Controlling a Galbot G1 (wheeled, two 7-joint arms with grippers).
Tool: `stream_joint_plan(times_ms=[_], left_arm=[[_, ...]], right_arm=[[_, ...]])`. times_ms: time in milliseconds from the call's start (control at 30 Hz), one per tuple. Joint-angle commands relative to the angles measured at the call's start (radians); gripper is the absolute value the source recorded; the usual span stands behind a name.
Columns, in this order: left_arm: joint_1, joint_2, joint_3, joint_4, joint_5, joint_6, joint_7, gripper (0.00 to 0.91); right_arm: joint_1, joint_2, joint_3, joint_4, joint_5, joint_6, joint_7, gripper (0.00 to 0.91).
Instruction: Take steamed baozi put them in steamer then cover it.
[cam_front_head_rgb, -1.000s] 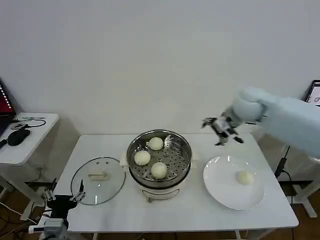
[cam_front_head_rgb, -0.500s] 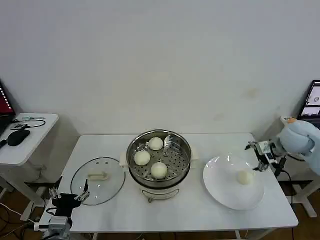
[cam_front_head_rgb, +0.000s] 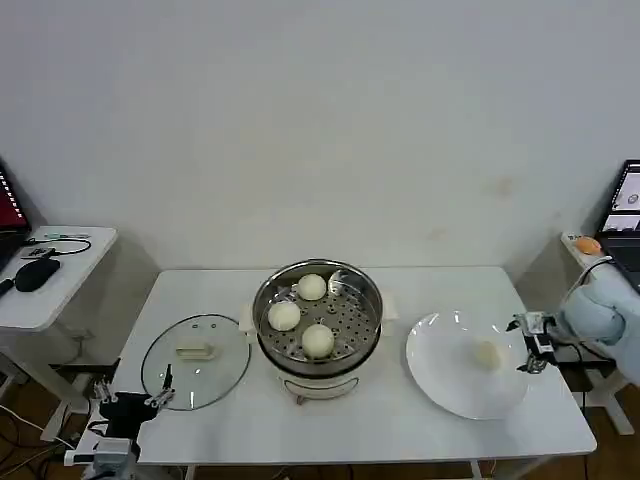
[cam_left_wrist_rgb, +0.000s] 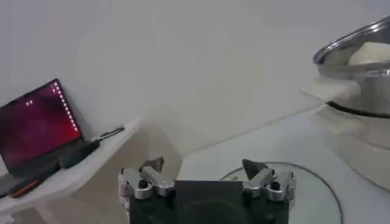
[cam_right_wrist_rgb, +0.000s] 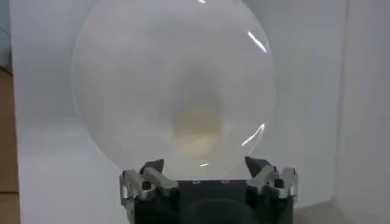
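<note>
Head view: white counter (cam_front_head_rgb: 400, 425) with the steamer (cam_front_head_rgb: 319, 330) at its middle, three buns (cam_front_head_rgb: 318, 340) sitting on the perforated tray inside, uncovered. The glass lid (cam_front_head_rgb: 196, 361) lies flat on the counter to the steamer's left, cream handle up. On the other side is a white plate (cam_front_head_rgb: 440, 385) with the fourth bun (cam_front_head_rgb: 487, 354) on it, toward its right half. Right gripper (cam_front_head_rgb: 531, 344) hangs at the plate's right edge, just beside that bun, not touching it; fingers look spread, nothing held. Left gripper (cam_front_head_rgb: 128, 402) is parked well up off the counter's front-left corner, near the lid. A side table (cam_front_head_rgb: 60, 285) at far left carries a dark mouse-like object. Left wrist view: left gripper (cam_left_wrist_rgb: 207, 176) with fingers (cam_left_wrist_rgb: 255, 168) apart and empty, lid (cam_left_wrist_rgb: 311, 195) rim just past them, steamer (cam_left_wrist_rgb: 359, 73) wall and one cream side handle at the edge, and a laptop (cam_left_wrist_rgb: 39, 128) with a red screen on the side table, which the head view barely catches. Right wrist view: right gripper (cam_right_wrist_rgb: 207, 176) with fingers (cam_right_wrist_rgb: 152, 167) open, empty, aimed straight at the plate (cam_right_wrist_rgb: 122, 79); the bun (cam_right_wrist_rgb: 198, 131) sits just ahead between the finger lines, blurred. No readable writing or brand on anything.
</note>
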Motion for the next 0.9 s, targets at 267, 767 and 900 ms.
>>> stream_joint_plan(times_ms=[267, 767, 900], left_arm=[[0.003, -0.006, -0.007, -0.002, 0.004, 0.0, -0.001, 0.907], [0.008, -0.009, -0.02, 0.001, 0.002, 0.0, -0.002, 0.907], [0.01, -0.009, -0.02, -0.001, 0.002, -0.001, -0.002, 0.907]], right_arm=[[-0.002, 0.172, 0.009, -0.198, -0.012, 0.009, 0.003, 0.907], [0.024, 0.21, -0.028, -0.237, -0.043, -0.014, -0.027, 0.786], [0.024, 0.207, -0.025, -0.237, -0.047, -0.021, -0.03, 0.736]])
